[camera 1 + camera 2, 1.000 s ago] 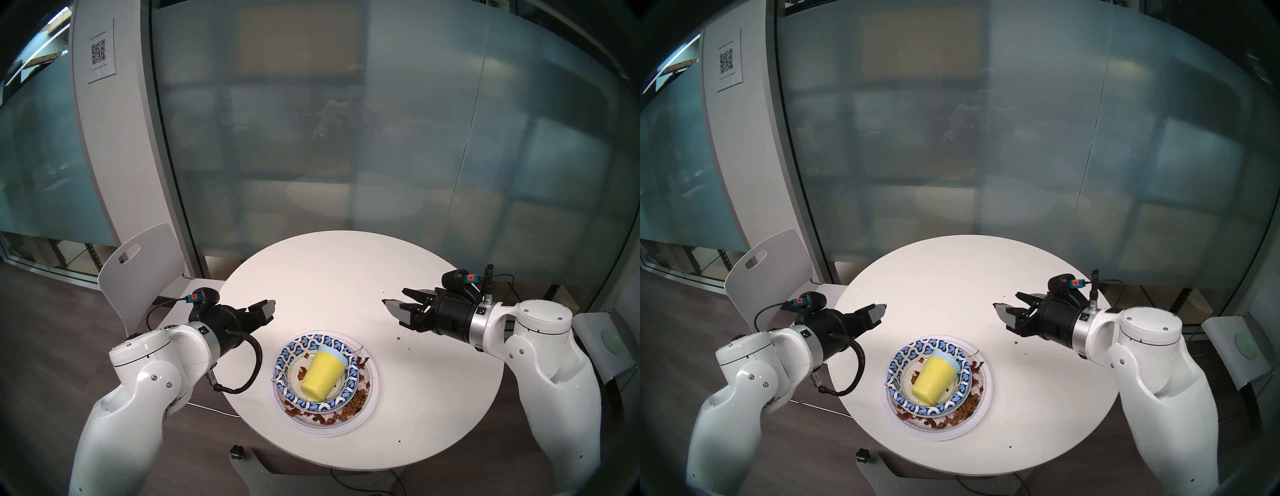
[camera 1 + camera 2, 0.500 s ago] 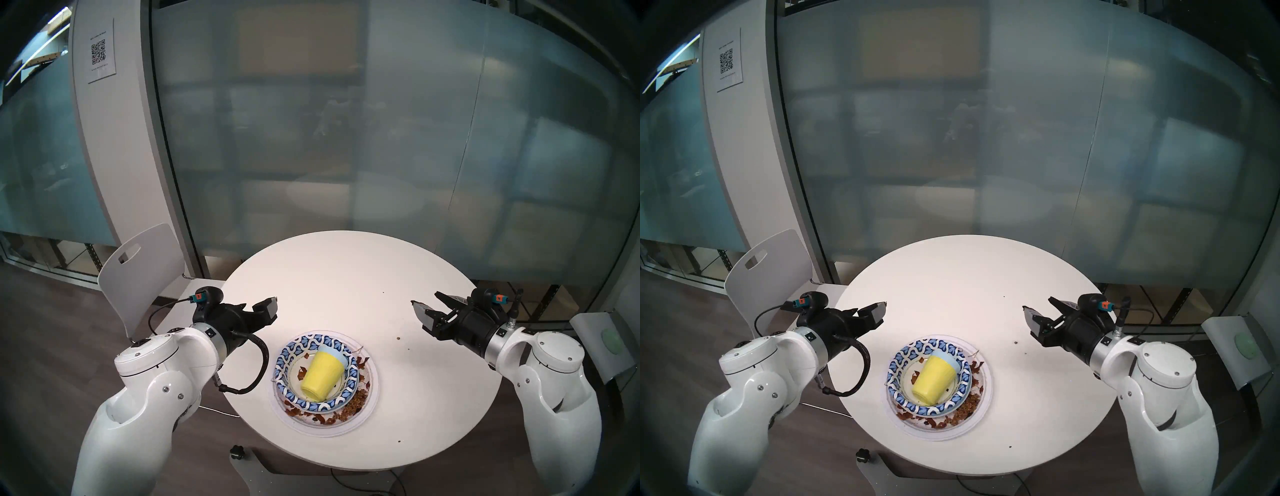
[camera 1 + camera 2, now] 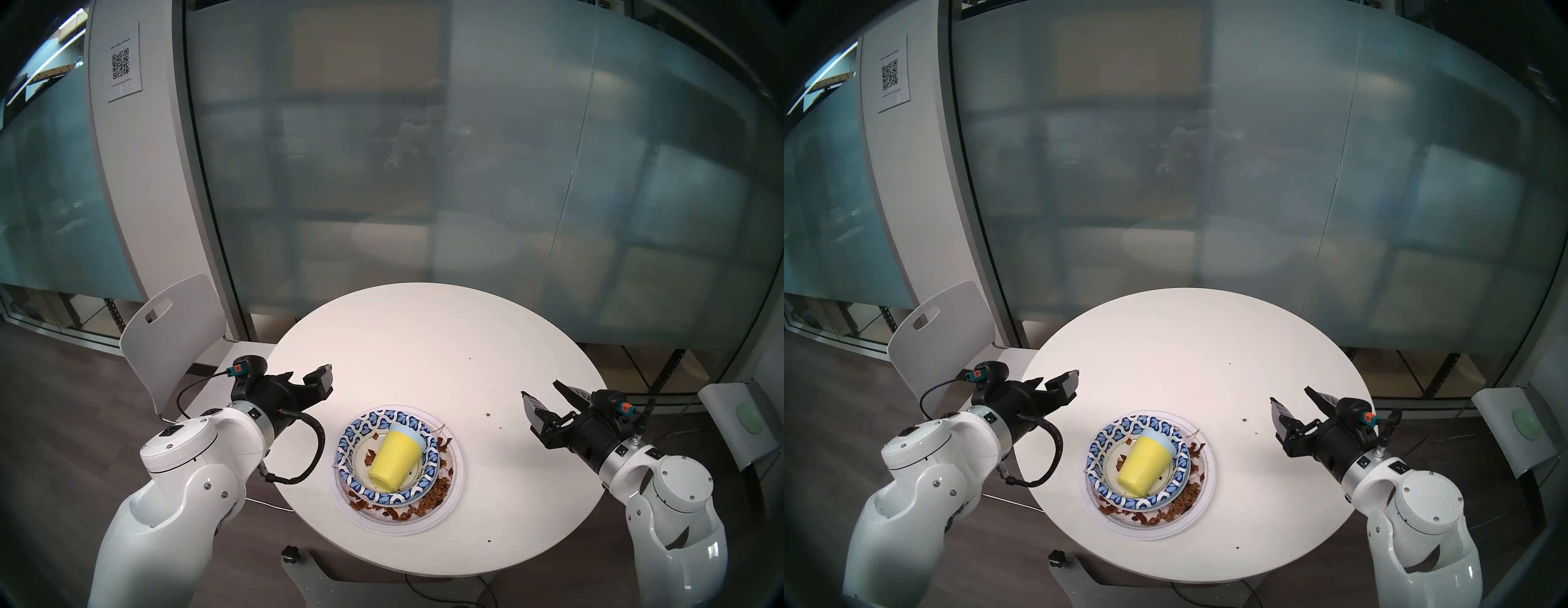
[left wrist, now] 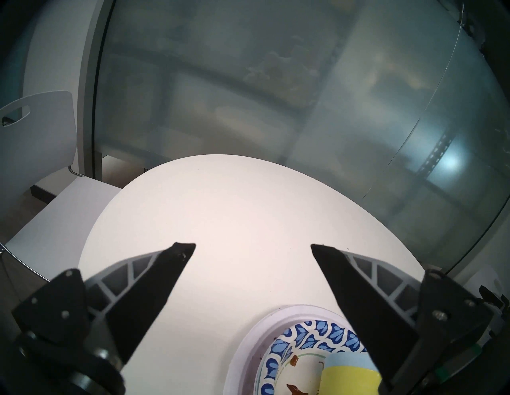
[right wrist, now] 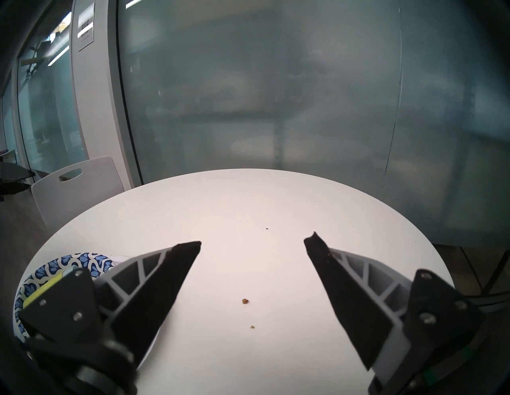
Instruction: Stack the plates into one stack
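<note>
Since the earlier frames, the right gripper (image 3: 541, 388) has been drawn back and lowered toward the near right edge of the round white table (image 3: 424, 331), farther from the plates than before. Its jaws are seen spread wide with nothing between them, slightly wider than a second ago. The left gripper (image 3: 324, 373) has kept its place to the left of the plates and has only turned a little; its jaws are likewise wide apart and empty. The plates have not been moved.

The plates are found in one pile near the front middle of the table, between the two grippers and apart from both. The large white plate (image 3: 454, 496) lies flat at the bottom, with brown scraps (image 3: 432, 496) scattered on its right and near side. A patterned blue-and-white plate (image 3: 360, 429) rests on it, shifted toward the left. Whether other plates lie between them cannot be told.

A yellow cup (image 3: 394, 460) lies on its side in the patterned plate. Its long axis runs from near left to far right, and a light-blue cup (image 3: 409, 433) shows at its far-right end.
</note>
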{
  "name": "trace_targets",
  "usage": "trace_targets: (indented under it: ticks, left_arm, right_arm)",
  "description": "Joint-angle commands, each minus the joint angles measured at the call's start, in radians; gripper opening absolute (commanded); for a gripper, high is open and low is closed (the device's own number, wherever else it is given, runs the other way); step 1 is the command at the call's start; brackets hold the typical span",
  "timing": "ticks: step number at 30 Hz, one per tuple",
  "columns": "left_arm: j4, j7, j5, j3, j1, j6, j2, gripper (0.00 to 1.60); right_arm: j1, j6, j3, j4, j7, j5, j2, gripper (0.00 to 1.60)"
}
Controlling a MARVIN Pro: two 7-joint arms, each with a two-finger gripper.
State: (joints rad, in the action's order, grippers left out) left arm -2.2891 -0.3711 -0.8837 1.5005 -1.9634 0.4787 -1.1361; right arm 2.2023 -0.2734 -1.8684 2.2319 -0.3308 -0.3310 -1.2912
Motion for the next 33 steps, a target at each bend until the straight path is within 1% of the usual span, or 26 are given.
trace_targets:
  ticks: [1,4,5,6,9,16,33]
  left_arm:
    - [-0.007,0.017,0.017,-0.003,0.003,-0.035,-0.003,1.6]
    - [-0.006,0.018,0.024,-0.003,0.002,-0.039,-0.003,1.6]
    - [-0.005,0.022,0.027,-0.002,0.0,-0.042,-0.002,1.6]
    - [-0.005,0.022,0.027,-0.002,0.0,-0.042,-0.002,1.6]
    - [-0.005,0.024,0.03,-0.002,-0.001,-0.044,-0.004,1.6]
    - [-0.004,0.028,0.035,-0.002,-0.002,-0.045,-0.006,1.6]
    - [-0.004,0.036,0.043,0.002,-0.003,-0.041,-0.015,1.6]
  right_arm:
    - [0.03,0.123,-0.006,-0.003,-0.037,0.016,-0.078,1.6]
    - [0.031,0.163,-0.001,-0.011,-0.04,0.014,-0.097,1.6]
    - [0.034,0.197,0.001,-0.02,-0.044,0.015,-0.099,1.6]
    - [0.034,0.197,0.001,-0.02,-0.044,0.015,-0.099,1.6]
    - [0.037,0.237,0.004,-0.03,-0.047,0.013,-0.099,1.6]
    - [0.036,0.254,0.004,-0.037,-0.053,0.013,-0.103,1.6]
    - [0.034,0.259,0.001,-0.039,-0.063,0.018,-0.112,1.6]
